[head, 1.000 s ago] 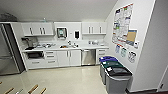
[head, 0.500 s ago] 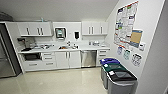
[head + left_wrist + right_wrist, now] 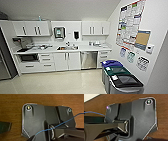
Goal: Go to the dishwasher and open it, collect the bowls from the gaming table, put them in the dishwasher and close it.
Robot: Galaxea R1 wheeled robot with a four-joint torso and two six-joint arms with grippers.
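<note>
The dishwasher (image 3: 88,60) is a flat stainless-steel front under the white counter (image 3: 60,50), just right of the sink (image 3: 65,48), and its door is closed. It stands across the pale floor from me, at the far wall. In both wrist views my own dark plate (image 3: 35,121) (image 3: 140,119) lies over a brown wood-grain surface, and the fingers are hard to make out.
White cabinets and drawers (image 3: 46,61) flank the dishwasher. A dark fridge (image 3: 5,62) stands at the far left. A row of bins with blue, green and black lids (image 3: 120,77) lines the right wall under posters (image 3: 130,22). Open floor (image 3: 57,82) lies between me and the counter.
The whole head view has shifted slightly and the kitchenette looks a little nearer, so the camera has moved. Nothing in the room itself has changed.
</note>
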